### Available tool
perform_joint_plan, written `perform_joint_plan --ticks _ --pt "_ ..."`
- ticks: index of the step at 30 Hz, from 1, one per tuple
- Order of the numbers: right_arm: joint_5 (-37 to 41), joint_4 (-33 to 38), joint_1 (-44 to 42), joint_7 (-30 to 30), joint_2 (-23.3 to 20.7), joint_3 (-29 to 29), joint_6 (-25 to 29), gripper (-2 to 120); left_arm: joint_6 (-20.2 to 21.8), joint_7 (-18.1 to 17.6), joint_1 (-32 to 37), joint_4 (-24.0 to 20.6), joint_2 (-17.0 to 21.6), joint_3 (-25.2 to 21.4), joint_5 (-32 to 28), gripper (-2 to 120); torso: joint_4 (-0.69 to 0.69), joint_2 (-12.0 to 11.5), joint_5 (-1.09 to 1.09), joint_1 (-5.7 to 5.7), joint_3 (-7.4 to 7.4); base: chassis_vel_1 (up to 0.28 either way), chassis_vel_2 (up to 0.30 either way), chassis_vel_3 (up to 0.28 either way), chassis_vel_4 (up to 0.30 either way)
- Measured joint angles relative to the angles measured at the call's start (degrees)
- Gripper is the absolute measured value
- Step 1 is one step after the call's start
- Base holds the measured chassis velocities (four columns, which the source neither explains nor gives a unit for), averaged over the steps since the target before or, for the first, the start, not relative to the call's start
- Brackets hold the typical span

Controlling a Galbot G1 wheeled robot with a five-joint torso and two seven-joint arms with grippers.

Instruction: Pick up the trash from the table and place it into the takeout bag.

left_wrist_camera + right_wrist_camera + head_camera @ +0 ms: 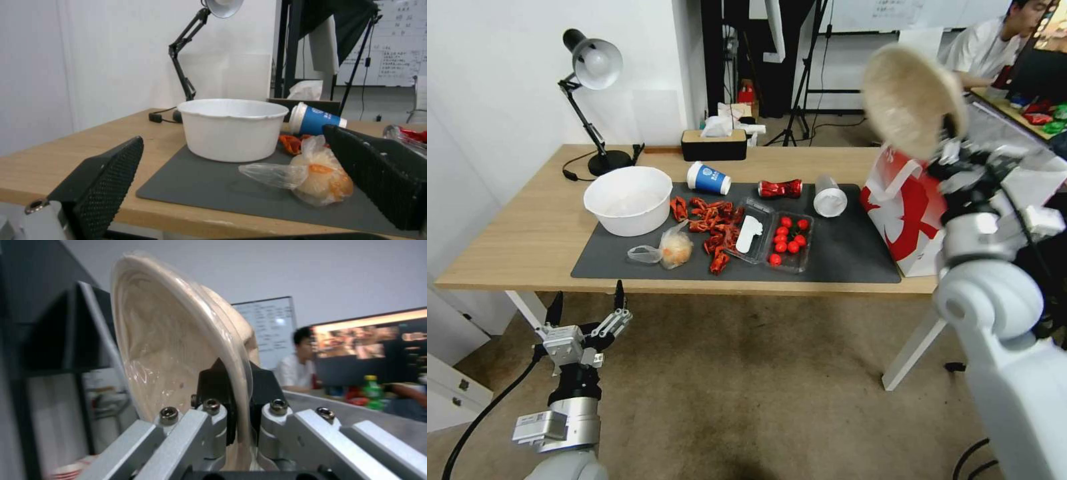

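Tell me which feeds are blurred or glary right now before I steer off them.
Head view: table sharp, but the raised brown paper bowl is smeared. Right wrist view: the bowl close up, glossy with glare, in the right gripper; room behind soft. Left wrist view: left gripper fingers and plastic bag clear.

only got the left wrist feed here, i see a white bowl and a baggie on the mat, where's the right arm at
Observer: The right end effector is raised above the takeout bag, at the table's right end.
Operator: holding anything
Observer: Yes, it is pinching the rim of the brown paper bowl, tilted on edge.
Operator: any trash past the blue cup
Observer: A crushed red can and a clear white-lidded cup lie on the mat, between the blue-and-white paper cup and the bag.
Operator: and my left one
Observer: The left end effector is open, in front of the table's front edge.
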Motion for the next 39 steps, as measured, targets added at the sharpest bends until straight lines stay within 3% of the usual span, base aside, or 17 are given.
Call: perform_joint_plan --ticks 4,7,16,20,22,30,39 --pt "-0.3 -5.0 2.5 2.6 -0.7 0.5 -1.1 2 0.0 0.0 0.0 0.0 0.0 -0.1 0.0 100 0.01 0.0 0.00 0.00 0.00 0.000 0.000 0.000 0.000" --pt "-0.5 -6.7 3.4 2.8 -0.7 0.5 -1.2 12 0.0 0.0 0.0 0.0 0.1 -0.4 -0.1 100 0.01 0.0 -0.01 0.00 0.00 0.000 0.000 0.000 0.000" --pt "-0.5 -7.1 4.3 2.4 -0.5 0.0 -2.1 50 0.1 0.0 -0.2 0.0 0.0 -0.6 -0.1 100 0.00 0.0 -0.01 0.00 0.00 0.000 0.000 0.000 0.000" --pt "-0.5 -7.0 4.1 2.1 -0.6 0.0 -2.1 59 0.2 0.0 -0.3 0.0 0.1 -0.7 -0.2 100 0.01 0.0 -0.01 0.00 0.00 0.000 0.000 0.000 0.000" --pt "-0.6 -6.7 3.9 1.7 -0.7 0.0 -2.1 71 0.2 0.0 -0.4 0.0 0.1 -0.8 -0.3 100 0.00 0.0 -0.02 0.00 0.00 0.000 0.000 0.000 0.000" --pt "1.0 -5.2 4.0 -0.8 -1.2 -0.2 -1.9 98 0.3 0.0 -0.4 -0.3 0.4 -1.3 -1.0 100 0.00 0.0 -0.01 0.00 0.00 0.000 0.000 0.000 0.000" --pt "5.4 -0.2 1.8 -5.9 -1.6 -0.4 1.0 100 0.3 0.0 -0.4 -0.4 0.7 -1.8 -2.0 100 0.00 0.0 -0.02 0.00 0.00 0.000 0.000 0.000 0.000"
